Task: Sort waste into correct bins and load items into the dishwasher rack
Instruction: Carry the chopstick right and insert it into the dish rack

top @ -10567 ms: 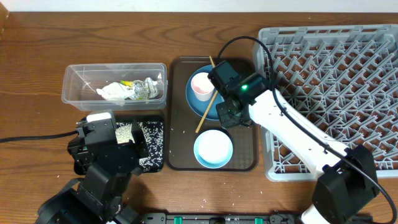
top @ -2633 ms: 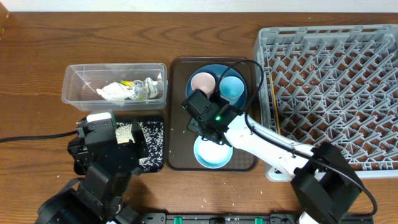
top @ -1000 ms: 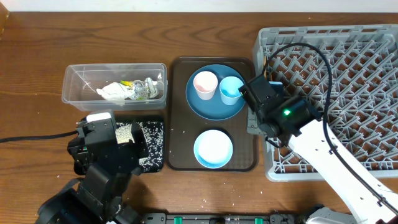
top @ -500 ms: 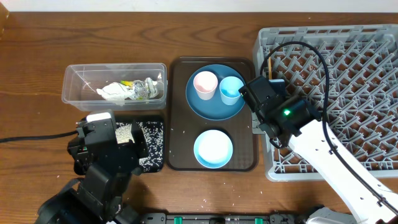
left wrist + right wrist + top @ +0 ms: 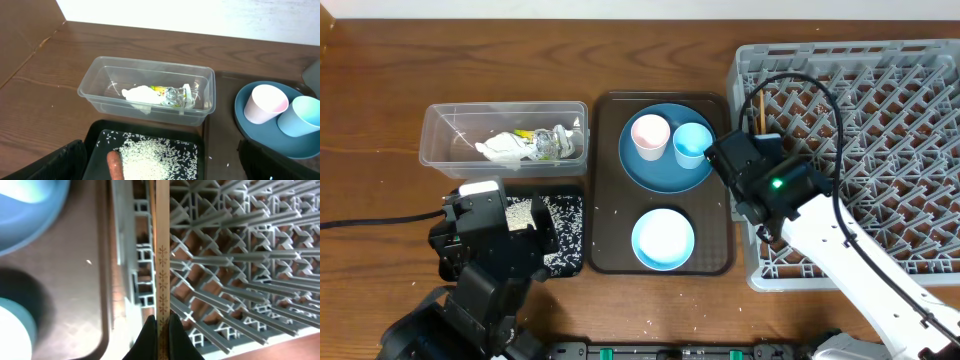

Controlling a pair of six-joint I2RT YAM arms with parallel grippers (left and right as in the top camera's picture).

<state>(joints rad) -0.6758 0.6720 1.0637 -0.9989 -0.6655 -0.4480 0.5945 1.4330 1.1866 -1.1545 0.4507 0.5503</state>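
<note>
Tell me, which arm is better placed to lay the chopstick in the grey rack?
Right. The right end effector is shut on one chopstick, at the rack's left edge. The left end effector hangs open over the black tray, far from the rack.

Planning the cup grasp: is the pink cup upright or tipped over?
Upright. The pink cup stands on the dark-blue plate, its round open mouth facing the overhead camera.

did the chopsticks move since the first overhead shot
Yes. The chopsticks lay across the dark-blue plate then; now they sit to the right of it, at the dishwasher rack's left edge, one pinched in the shut right claw, the other already in the rack.
</note>
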